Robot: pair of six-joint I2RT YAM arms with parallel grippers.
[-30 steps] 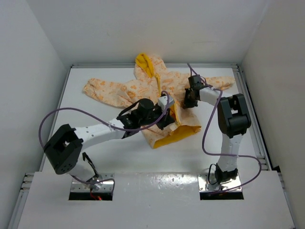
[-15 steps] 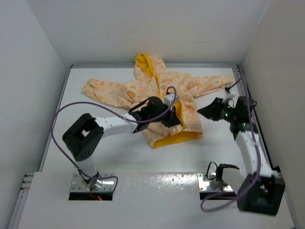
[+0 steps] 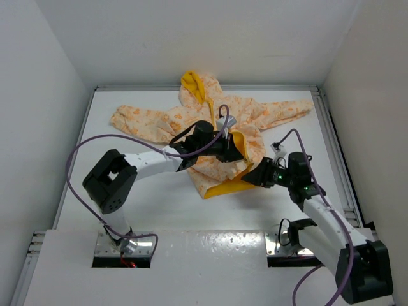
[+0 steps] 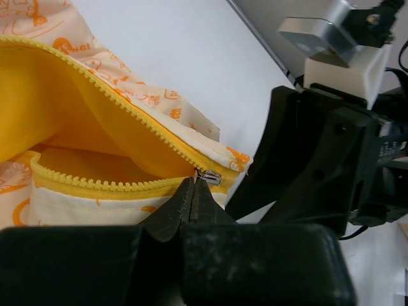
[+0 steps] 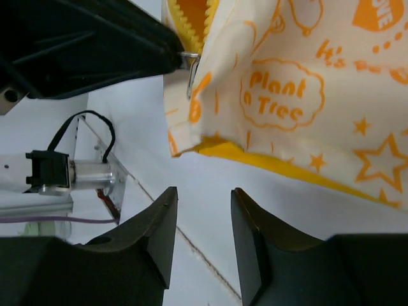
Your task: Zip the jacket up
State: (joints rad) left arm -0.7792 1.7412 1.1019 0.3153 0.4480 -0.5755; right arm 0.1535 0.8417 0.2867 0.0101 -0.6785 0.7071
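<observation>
The left gripper's (image 4: 193,191) jaws pinch the jacket's (image 4: 64,102) zipper (image 4: 127,113) by its slider (image 4: 209,176), holding it up so the right gripper (image 5: 204,201), jaws spread empty just beneath, can likely anchor it.

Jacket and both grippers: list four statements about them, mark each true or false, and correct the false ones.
1. The left gripper is shut on the jacket at the lower end of the zipper. True.
2. The right gripper holds a sleeve. False: its jaws stand open beside the jacket's lower corner and hold nothing.
3. The zipper is closed all the way up. False: the front gapes open and the yellow lining shows.
4. The hood lies at the end of the jacket away from the arms' bases. True.
</observation>
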